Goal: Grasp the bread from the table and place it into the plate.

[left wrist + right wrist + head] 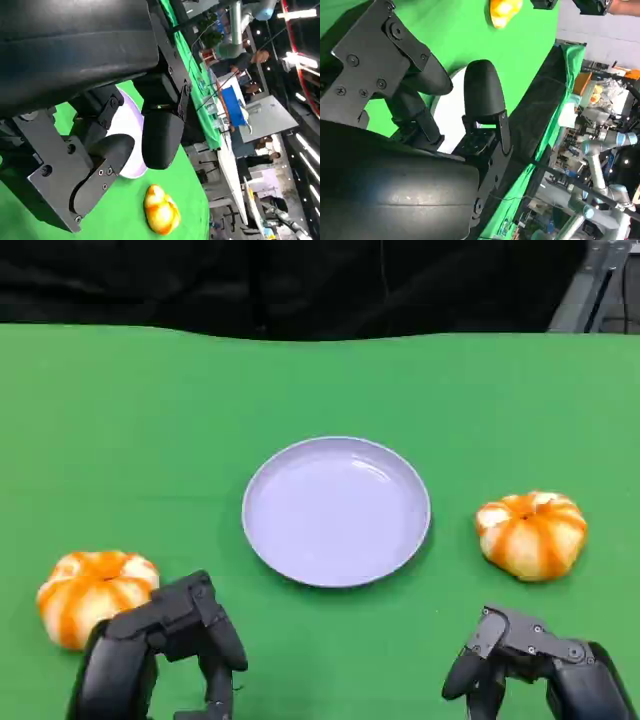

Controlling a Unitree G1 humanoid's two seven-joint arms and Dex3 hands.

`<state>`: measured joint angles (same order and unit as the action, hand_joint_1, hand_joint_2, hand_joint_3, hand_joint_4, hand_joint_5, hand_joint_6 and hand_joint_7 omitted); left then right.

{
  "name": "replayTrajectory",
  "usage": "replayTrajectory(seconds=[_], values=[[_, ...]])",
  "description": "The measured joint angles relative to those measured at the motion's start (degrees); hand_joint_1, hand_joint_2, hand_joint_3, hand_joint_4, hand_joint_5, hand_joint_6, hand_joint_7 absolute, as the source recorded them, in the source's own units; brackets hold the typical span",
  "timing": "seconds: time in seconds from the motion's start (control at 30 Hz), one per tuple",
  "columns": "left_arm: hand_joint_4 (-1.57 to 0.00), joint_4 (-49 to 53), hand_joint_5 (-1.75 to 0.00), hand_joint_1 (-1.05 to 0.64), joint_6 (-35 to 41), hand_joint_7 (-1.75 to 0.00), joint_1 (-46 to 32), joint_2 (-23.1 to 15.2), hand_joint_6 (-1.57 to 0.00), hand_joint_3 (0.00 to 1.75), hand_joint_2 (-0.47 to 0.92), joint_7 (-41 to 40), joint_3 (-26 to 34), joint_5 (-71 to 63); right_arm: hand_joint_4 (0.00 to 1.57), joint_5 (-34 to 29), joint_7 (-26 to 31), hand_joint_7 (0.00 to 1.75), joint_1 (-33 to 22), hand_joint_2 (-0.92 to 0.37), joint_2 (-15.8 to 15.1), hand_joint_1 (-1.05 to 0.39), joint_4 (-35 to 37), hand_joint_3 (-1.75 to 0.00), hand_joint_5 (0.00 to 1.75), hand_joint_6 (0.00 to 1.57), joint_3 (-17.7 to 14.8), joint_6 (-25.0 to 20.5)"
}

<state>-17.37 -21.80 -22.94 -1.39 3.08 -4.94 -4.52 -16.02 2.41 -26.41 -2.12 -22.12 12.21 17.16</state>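
Both hands sit nearest the camera, low over the green tabletop [120, 400]: left hand [165, 645] and right hand [530, 660], each with fingers apart and holding nothing. Just beside the left hand lies one orange-and-white bread [95, 595], not touching it. A second bread [532, 533] rests beyond the right hand. Between them, centrally placed, stands the lavender plate [300, 560], with nothing on it.

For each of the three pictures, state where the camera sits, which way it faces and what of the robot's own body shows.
Head view: high, looking down at plate, two breads and both hands.
Left wrist view: behind left hand, facing across the plate to the bread on the robot's right.
Right wrist view: behind right hand, facing the bread on the robot's left.
All three share the plate.
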Motion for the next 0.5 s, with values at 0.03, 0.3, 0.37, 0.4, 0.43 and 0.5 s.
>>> replayTrajectory(seconds=[0.03,0.3,0.37,0.4,0.43,0.5], values=[[-0.96,0.0,-1.75,-0.02,0.0,-1.64,0.0,0.0,-0.87,1.75,0.16,0.0,0.0,0.0,0.89,0.0,0.0,1.45,0.1,-0.2,0.0,-0.04,0.0,-1.61,1.75,0.82,0.0,0.0],[-0.97,0.0,-1.75,-0.01,0.1,-1.63,0.6,0.0,-0.88,1.75,0.14,0.0,0.1,0.1,0.89,0.0,0.0,1.45,1.0,-0.2,0.0,-0.03,0.0,-1.61,1.75,0.82,-0.1,0.0],[-0.97,0.0,-1.75,-0.01,0.2,-1.63,1.0,0.0,-0.88,1.75,0.14,0.0,0.1,-0.1,0.89,0.0,0.0,1.45,1.1,-0.2,0.0,-0.03,0.1,-1.61,1.75,0.83,-0.1,0.0],[-0.96,0.0,-1.74,-0.01,0.1,-1.62,1.1,0.0,-0.87,1.75,0.14,0.0,0.1,-0.2,0.9,0.0,0.0,1.45,1.1,-0.19,0.0,-0.04,0.2,-1.61,1.75,0.83,-0.1,0.0],[-0.91,0.1,-1.7,-0.01,0.1,-1.55,1.2,0.0,-0.81,1.72,0.16,0.0,0.1,-0.2,0.9,0.0,0.0,1.45,1.2,-0.19,0.0,-0.04,0.2,-1.61,1.75,0.83,-0.1,0.0],[-0.79,0.1,-1.47,-0.01,0.1,-1.21,1.2,0.0,-0.64,1.54,0.24,0.0,0.1,-0.2,0.9,0.0,0.0,1.44,1.1,-0.19,0.0,-0.04,0.2,-1.62,1.75,0.83,-0.1,0.0]])
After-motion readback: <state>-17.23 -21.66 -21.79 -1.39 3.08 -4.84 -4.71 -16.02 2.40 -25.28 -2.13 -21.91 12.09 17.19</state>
